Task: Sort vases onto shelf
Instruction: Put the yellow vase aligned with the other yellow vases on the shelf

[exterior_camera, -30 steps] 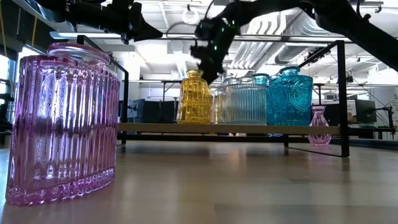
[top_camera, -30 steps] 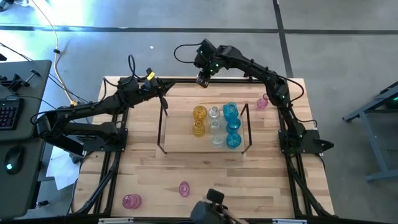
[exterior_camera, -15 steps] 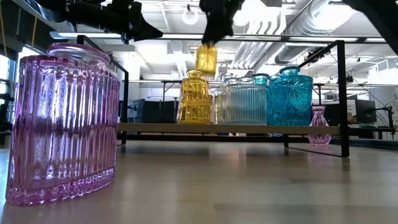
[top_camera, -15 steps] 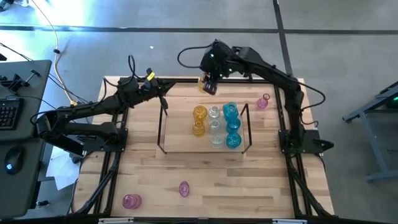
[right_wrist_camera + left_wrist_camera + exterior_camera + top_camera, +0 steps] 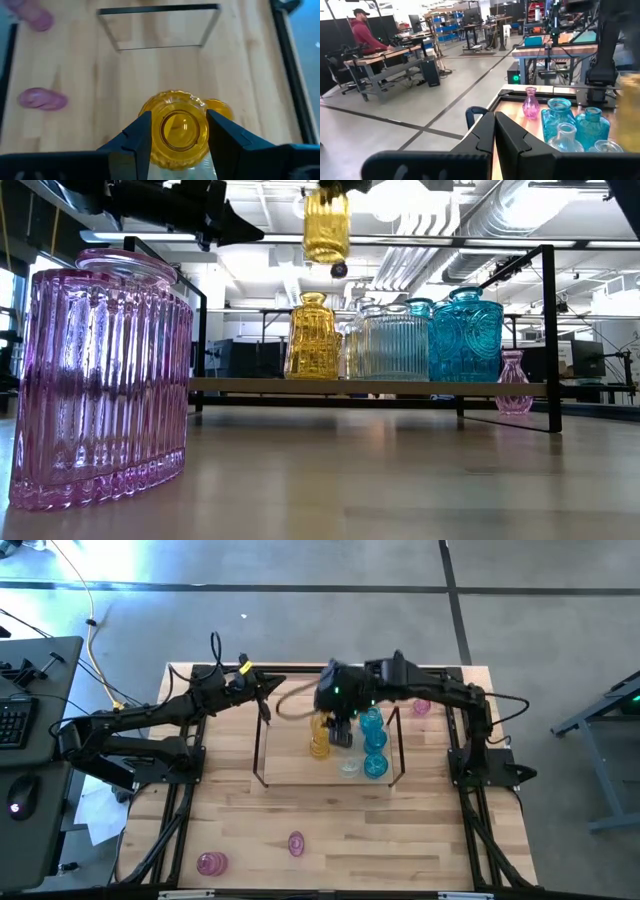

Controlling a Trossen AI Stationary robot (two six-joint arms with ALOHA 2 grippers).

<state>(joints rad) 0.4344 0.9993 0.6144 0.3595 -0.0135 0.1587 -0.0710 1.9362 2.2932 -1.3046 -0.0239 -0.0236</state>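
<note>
Amber vase [image 5: 178, 131] in R tool [image 5: 176, 145].

Amber vase [image 5: 327, 225] upright, held above shelf [image 5: 400, 387]; pink vases [image 5: 211, 862] off shelf.

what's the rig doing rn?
Sorting glass vases onto the wire-framed shelf. The right tool holds an amber vase by its neck, up in the air above the shelf's amber row. Clear vases and blue vases already stand in their own rows on the shelf. The left tool is shut and empty, waiting near the shelf's far left corner. Pink vases sit on the table off the shelf, not yet sorted.
</note>
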